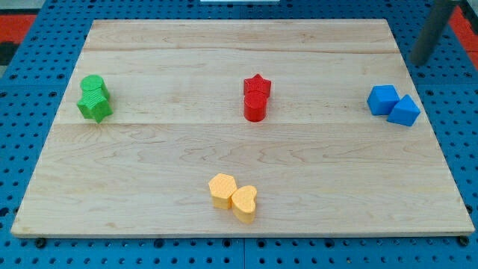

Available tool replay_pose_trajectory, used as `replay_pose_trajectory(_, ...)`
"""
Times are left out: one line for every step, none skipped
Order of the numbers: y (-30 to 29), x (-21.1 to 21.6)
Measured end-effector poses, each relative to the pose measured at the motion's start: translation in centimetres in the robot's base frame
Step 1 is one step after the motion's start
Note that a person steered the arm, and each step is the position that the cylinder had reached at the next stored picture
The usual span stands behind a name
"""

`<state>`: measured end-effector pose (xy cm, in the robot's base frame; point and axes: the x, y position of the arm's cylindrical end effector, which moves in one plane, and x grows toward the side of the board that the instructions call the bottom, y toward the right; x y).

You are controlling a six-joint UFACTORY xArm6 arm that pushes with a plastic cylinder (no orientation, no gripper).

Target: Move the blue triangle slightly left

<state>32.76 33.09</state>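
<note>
The blue triangle [405, 110] lies near the board's right edge, touching a blue cube [382, 99] on its left. My tip [420, 62] is the lower end of the dark rod at the view's top right. It sits just past the board's right edge, above and slightly right of the blue triangle, well apart from it and touching no block.
A red star [257, 85] and a red cylinder [255, 107] sit together at the centre. A green cylinder [94, 85] and a green star [95, 107] are at the left. A yellow hexagon [222, 190] and a yellow heart [244, 202] are at the bottom centre. The wooden board [149, 172] rests on blue pegboard.
</note>
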Motion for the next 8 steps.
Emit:
replay_pose_trajectory(0.4, 6.2)
replay_pose_trajectory(0.2, 7.3)
replay_pose_trajectory(0.2, 8.0)
replay_pose_trajectory(0.2, 11.0)
replay_pose_trajectory(-1.5, 11.6)
replay_pose_trajectory(-10.4, 11.6)
replay_pose_trajectory(-11.6, 9.7)
replay_pose_trajectory(-9.7, 7.3)
